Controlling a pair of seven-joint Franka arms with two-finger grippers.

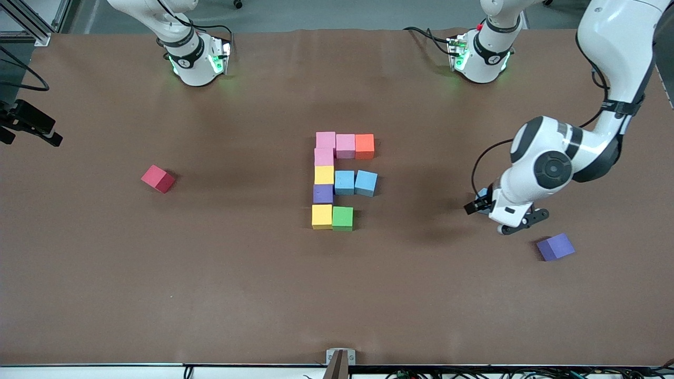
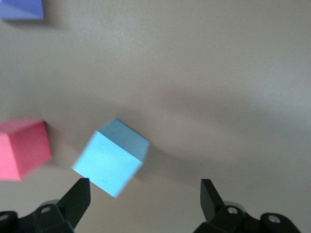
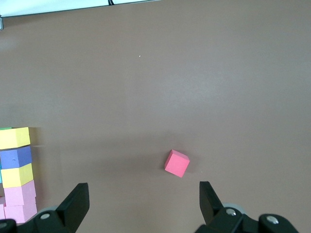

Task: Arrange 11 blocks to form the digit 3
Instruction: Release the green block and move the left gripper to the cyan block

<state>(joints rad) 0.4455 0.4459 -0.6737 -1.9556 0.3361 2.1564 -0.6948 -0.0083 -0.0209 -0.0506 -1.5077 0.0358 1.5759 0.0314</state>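
Note:
Several blocks lie touching in a flat figure mid-table: three pink point(image 1: 325, 141), one orange point(image 1: 364, 146), a yellow point(image 1: 324, 175), two light blue point(image 1: 344, 182), a purple point(image 1: 323, 193), then yellow point(image 1: 321, 216) and green point(image 1: 343, 218). One loose light blue block point(image 2: 112, 158) lies tilted toward the left arm's end, mostly hidden under the arm in the front view point(image 1: 481, 193). My left gripper point(image 2: 146, 199) hangs open just short of it, one fingertip point(image 2: 80, 194) close to its corner, holding nothing; the front view shows this left gripper point(image 1: 518, 223) low over the table. My right gripper point(image 3: 144, 204) is open and empty, high over the table.
A red cube point(image 1: 158, 178) sits toward the right arm's end, also in the right wrist view point(image 3: 176, 163). A second red cube point(image 2: 22, 148) lies beside the loose light blue block. A loose purple cube point(image 1: 555, 247) rests nearer the front camera than the left gripper.

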